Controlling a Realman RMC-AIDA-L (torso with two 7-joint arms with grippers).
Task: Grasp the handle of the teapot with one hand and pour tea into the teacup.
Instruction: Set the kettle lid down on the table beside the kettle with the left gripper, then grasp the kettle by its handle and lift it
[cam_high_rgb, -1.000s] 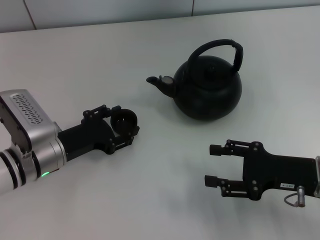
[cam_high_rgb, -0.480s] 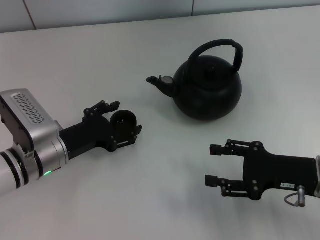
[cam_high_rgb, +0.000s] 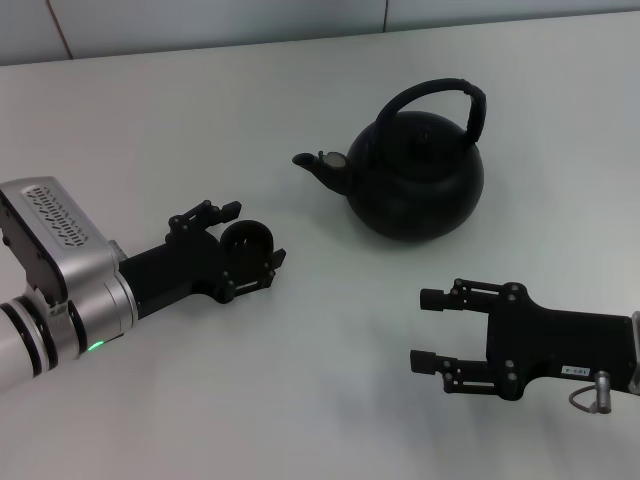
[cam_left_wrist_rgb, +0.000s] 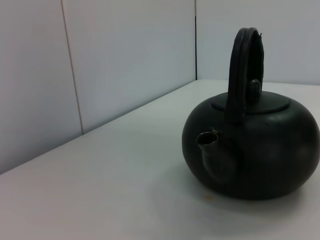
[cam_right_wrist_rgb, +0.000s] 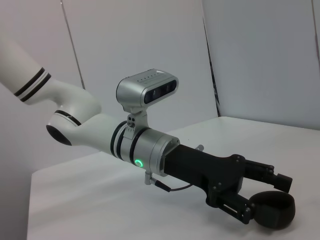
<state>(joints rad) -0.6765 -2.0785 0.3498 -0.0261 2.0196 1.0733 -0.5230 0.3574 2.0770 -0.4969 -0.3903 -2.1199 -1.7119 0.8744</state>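
1. The right gripper (cam_high_rgb: 428, 329) is seen nearest, low at the right, its fingers spread and holding nothing.
2. The teacup (cam_high_rgb: 247, 241) is framed at the left by the left gripper (cam_high_rgb: 252, 235), whose fingers are parted around it.
3. Farther off, the teapot (cam_high_rgb: 415, 176) stands upright on the table (cam_high_rgb: 300, 380); its handle (cam_high_rgb: 445, 95) is not yet grasped, so grasping and pouring are judged left to do.

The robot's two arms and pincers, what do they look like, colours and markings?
The left arm is glossy white with black bands, then a silver wrist section with a green light ring and a silver camera module. Its left pincer is matte black with linkage fingers. The right pincer is the same black build, with a small white label and a metal ring fitting.
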